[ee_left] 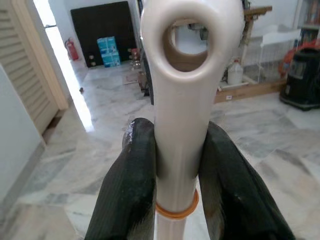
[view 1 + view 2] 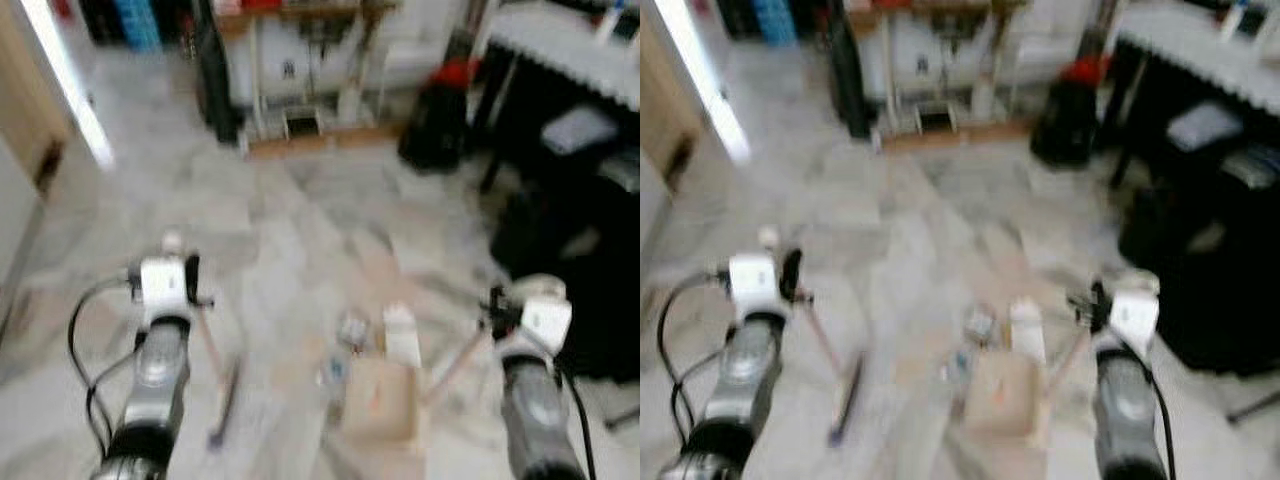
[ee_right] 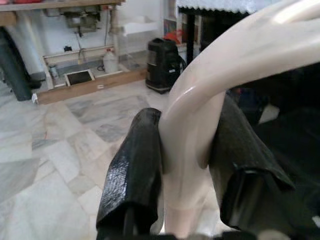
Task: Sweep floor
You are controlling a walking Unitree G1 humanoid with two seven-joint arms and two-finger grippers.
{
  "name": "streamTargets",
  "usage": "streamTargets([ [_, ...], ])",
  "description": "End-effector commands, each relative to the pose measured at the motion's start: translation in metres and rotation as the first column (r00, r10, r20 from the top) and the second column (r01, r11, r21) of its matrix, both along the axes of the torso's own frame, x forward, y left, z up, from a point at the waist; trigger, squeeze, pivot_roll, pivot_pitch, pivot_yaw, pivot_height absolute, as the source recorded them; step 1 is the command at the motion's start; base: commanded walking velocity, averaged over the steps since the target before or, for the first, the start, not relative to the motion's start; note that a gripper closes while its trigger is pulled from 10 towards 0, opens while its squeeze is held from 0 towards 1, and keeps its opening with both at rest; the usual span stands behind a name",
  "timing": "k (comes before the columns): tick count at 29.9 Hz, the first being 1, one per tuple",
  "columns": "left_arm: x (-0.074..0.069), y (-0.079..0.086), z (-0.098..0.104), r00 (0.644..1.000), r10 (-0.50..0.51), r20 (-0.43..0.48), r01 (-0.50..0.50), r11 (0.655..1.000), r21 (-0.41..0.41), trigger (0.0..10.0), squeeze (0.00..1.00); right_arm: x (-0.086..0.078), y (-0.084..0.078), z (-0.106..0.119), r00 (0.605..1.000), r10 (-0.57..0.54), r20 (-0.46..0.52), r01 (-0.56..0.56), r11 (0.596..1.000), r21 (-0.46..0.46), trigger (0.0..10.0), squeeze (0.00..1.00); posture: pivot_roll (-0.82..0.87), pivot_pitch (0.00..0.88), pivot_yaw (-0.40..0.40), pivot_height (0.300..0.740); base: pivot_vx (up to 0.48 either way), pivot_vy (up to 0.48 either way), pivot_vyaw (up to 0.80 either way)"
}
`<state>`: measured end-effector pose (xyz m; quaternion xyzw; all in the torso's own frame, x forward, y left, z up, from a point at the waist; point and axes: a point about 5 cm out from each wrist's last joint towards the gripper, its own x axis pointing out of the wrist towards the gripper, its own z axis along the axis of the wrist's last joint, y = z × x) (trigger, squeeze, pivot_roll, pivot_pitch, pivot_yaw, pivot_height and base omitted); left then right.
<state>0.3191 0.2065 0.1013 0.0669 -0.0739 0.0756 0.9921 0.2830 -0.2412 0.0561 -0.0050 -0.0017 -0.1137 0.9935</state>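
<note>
We stand on a pale marble floor [image 2: 300, 230] with a wide stretch of open tile ahead, though the head views are blurred. Our left gripper [image 1: 175, 170] has its two black fingers [image 1: 132, 190] pressed tight against either side of a cream broom handle [image 1: 182, 100], just under the hanging hole at its top; in the head view that handle runs down and forward to a dark broom head [image 2: 222, 400] resting on the tile between our arms. Our right gripper [image 3: 187, 165] is likewise clamped around the curved cream dustpan handle [image 3: 200, 115], and its stem slants down to the tan dustpan [image 2: 380, 400] sitting on the floor just ahead of us. A few small scraps of litter [image 2: 350, 335] lie beside the pan's far edge, touching or nearly so; the blur keeps us from telling which. On our left a beige wall [image 2: 20, 120] and a louvred door [image 1: 30, 85] bound the room, with a bright strip of light [image 2: 70, 80] falling along the floor there. Straight ahead, a wooden-topped table on a metal frame stands at the far side. On our right a dark table [image 2: 570, 60] with a white lace cloth stands close, and a black appliance sits on the floor between it and the wooden-topped table.
</note>
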Motion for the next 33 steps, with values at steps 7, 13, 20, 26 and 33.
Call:
streamTargets([
  [7,0.0041,-0.007,0.0088,0.999,-0.014,0.043,0.015,1.0,-0.017,10.0,0.0,0.0034,-0.007,0.0102,0.999,-0.019,0.042,0.02,1.0,-0.018,10.0,0.0,-0.06,0.0,0.015,0.74,0.309,0.0,0.0],
  [13,0.0045,-0.0066,0.0087,0.999,-0.001,0.044,0.003,1.0,-0.026,10.0,0.0,0.0038,-0.0072,0.011,0.999,-0.017,0.046,0.018,1.0,-0.017,10.0,0.0,-0.06,0.0,0.011,0.74,0.2,0.0,0.0],
  [20,0.0047,-0.0073,0.0083,0.999,-0.003,0.041,0.004,1.0,-0.028,10.0,0.0,0.0038,-0.0088,0.0109,0.999,-0.023,0.043,0.024,0.999,-0.022,10.0,0.0,-0.06,0.0,0.01,0.74,0.0,0.0,0.0],
  [26,0.0048,-0.0076,0.0083,0.999,-0.003,0.041,0.004,1.0,-0.03,10.0,0.0,0.0032,-0.0105,0.0117,0.999,-0.026,0.044,0.027,0.999,-0.024,10.0,0.0,-0.06,0.0,0.008,0.74,0.0,0.0,0.0],
  [33,0.005,-0.0091,0.008,0.999,-0.014,0.039,0.015,1.0,-0.025,10.0,0.0,0.0027,-0.0139,0.0116,0.999,-0.036,0.041,0.037,0.999,-0.026,10.0,0.0,-0.07,0.0,0.013,0.74,0.0,0.0,0.0],
])
